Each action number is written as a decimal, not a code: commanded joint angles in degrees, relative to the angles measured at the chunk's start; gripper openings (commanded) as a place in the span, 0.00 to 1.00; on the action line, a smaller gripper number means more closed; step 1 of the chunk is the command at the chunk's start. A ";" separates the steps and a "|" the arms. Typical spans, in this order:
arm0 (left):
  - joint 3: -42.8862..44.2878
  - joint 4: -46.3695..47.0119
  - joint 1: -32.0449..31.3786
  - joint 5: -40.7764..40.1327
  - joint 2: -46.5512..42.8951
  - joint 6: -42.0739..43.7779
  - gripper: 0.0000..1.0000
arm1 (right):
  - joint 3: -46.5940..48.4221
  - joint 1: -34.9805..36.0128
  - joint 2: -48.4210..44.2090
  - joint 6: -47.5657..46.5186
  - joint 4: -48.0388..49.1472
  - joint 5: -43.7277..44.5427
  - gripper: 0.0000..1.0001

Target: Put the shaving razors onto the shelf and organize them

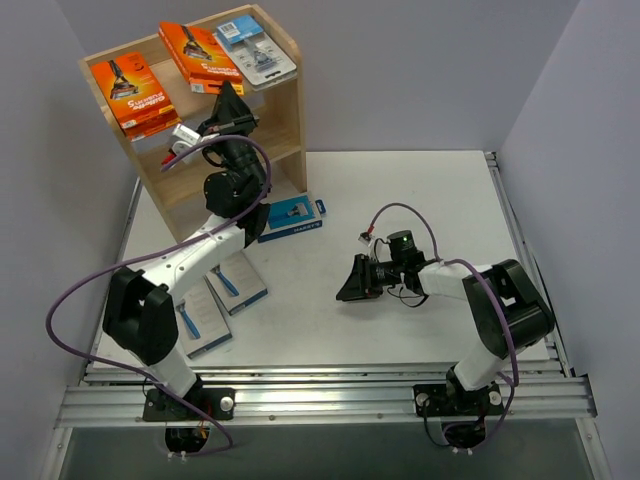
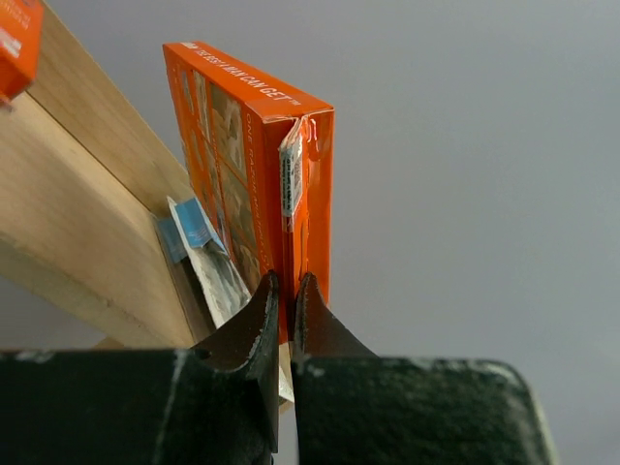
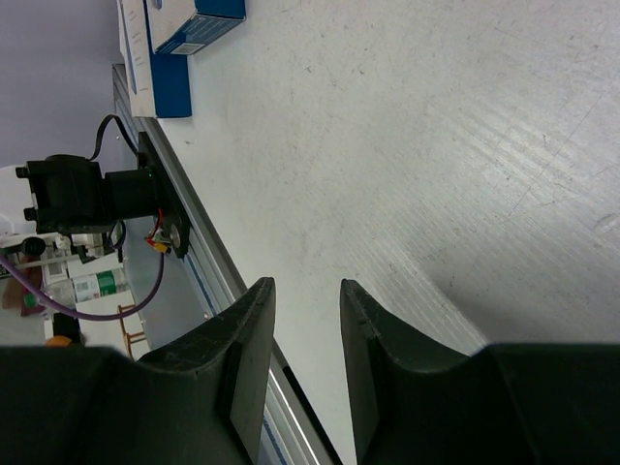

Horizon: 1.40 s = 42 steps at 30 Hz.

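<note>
The wooden shelf (image 1: 250,150) stands at the back left. On its top lie an orange razor box (image 1: 133,90), a second orange box (image 1: 198,52) and a clear blister pack (image 1: 256,50). My left gripper (image 1: 227,92) is shut on the near edge of the second orange box (image 2: 242,145), jaws pinching its thin side (image 2: 288,291). The blister pack (image 2: 208,266) shows beside it against the shelf wood (image 2: 87,223). Three grey-and-blue razor boxes lie on the table (image 1: 293,217), (image 1: 237,283), (image 1: 203,320). My right gripper (image 1: 350,284) is open and empty just above the table (image 3: 305,291).
The white table (image 1: 420,200) is walled by grey panels. A metal rail (image 1: 330,395) runs along the near edge. The shelf's lower tier (image 1: 190,170) is behind my left arm. Blue boxes (image 3: 184,29) show far off in the right wrist view.
</note>
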 commanded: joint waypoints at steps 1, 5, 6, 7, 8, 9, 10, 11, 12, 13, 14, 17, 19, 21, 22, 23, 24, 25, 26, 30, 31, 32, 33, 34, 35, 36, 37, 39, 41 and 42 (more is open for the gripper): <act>-0.35 6.32 0.49 0.07 0.80 -2.59 0.02 | -0.13 0.48 -0.22 -1.07 -0.79 -0.48 0.30; -1.05 9.56 0.58 -0.19 2.03 -1.01 0.02 | -0.39 0.75 -0.31 -1.07 -0.70 -0.39 0.30; -1.23 9.83 0.75 -0.28 2.12 -1.01 0.02 | -0.39 0.92 -0.22 -0.98 -0.70 -0.13 0.30; -1.58 10.18 0.84 -0.46 2.20 -1.10 0.02 | -0.48 1.01 0.04 -1.07 -0.70 0.05 0.30; -2.10 10.36 1.02 -0.72 2.21 -1.36 0.02 | -0.30 0.92 0.22 -0.98 -0.62 -0.04 0.30; -2.28 10.45 1.19 -0.72 2.29 -2.14 0.02 | -0.30 0.92 0.39 -0.89 -0.36 -0.21 0.30; -2.46 10.54 1.28 -0.81 2.29 -2.41 0.02 | -0.21 0.92 0.74 -0.81 -0.18 -0.39 0.30; -2.90 10.63 1.37 -0.90 2.29 -2.94 0.02 | -0.13 0.92 0.83 -0.89 -0.26 -0.30 0.30; -2.99 10.80 1.55 -0.98 2.38 -3.20 0.02 | -0.04 0.92 0.83 -0.89 -0.09 -0.30 0.30; -3.16 10.98 1.72 -1.16 2.56 -3.55 0.02 | -0.12 0.92 0.92 -0.89 -0.18 -0.30 0.30; -3.43 11.06 1.81 -1.33 2.64 -3.99 0.02 | -0.13 0.92 0.92 -0.89 -0.18 -0.30 0.30; -3.60 11.24 2.16 -1.69 3.08 -5.31 0.02 | -0.30 0.92 0.84 -0.98 -0.26 -0.21 0.30; -3.69 11.24 2.25 -2.13 3.26 -5.75 0.09 | -0.30 1.01 0.75 -1.07 -0.44 0.05 0.30; -3.52 11.15 2.25 -2.21 3.61 -5.58 0.14 | -0.30 1.01 0.75 -0.98 -0.53 0.14 0.31; -3.52 11.33 2.34 -2.22 3.70 -5.49 0.17 | -0.48 0.92 0.49 -0.98 -0.62 0.40 0.32; -3.52 11.33 2.34 -2.30 3.79 -5.49 0.24 | -0.48 0.83 0.31 -0.98 -0.70 0.49 0.33; -3.52 11.24 2.34 -2.30 3.87 -5.49 0.28 | -0.56 0.83 0.13 -0.89 -0.70 0.58 0.33; -3.52 11.33 2.43 -2.30 3.88 -5.49 0.32 | -0.57 0.83 -0.13 -0.89 -0.70 0.75 0.34; -3.52 11.24 2.51 -2.22 3.88 -5.49 0.40 | -0.57 0.83 -0.04 -0.89 -0.70 0.75 0.34; -3.69 11.07 2.78 -2.30 3.61 -5.14 0.54 | -0.74 0.83 -0.22 -0.89 -0.88 1.10 0.36; -4.04 10.98 2.78 -2.65 3.52 -5.14 0.55 | -0.65 0.75 -0.22 -0.89 -1.05 1.19 0.36; -4.22 10.98 2.95 -2.65 3.18 -5.14 0.56 | -0.83 0.75 -0.31 -0.89 -1.06 1.37 0.36; -4.48 10.80 3.04 -2.57 3.00 -5.14 0.58 | -0.74 0.66 -0.39 -0.89 -1.14 1.37 0.36; -4.74 10.54 3.13 -2.57 2.74 -5.14 0.59 | -0.83 0.66 -0.31 -0.98 -1.23 1.37 0.36; -5.27 10.45 3.30 -2.39 2.30 -5.23 0.61 | -0.74 0.66 -0.39 -0.98 -1.23 1.45 0.36; -5.54 10.19 3.31 -2.13 1.95 -5.31 0.65 | -0.74 0.66 -0.40 -0.98 -1.23 1.46 0.37; -5.89 9.32 3.39 -1.61 1.68 -5.58 0.77 | -0.65 0.57 -0.66 -0.98 -1.32 1.46 0.37; -6.07 7.12 3.39 0.94 0.63 -5.93 0.94 | -0.39 0.40 -0.92 -1.24 -1.58 1.54 0.39; -6.06 3.25 3.39 2.35 -0.51 -7.06 0.94 | -0.30 0.31 -1.10 -1.25 -1.76 1.72 0.39; -6.24 2.81 3.39 2.96 -0.69 -7.16 0.94 | -0.48 0.22 -1.19 -1.25 -1.76 1.72 0.40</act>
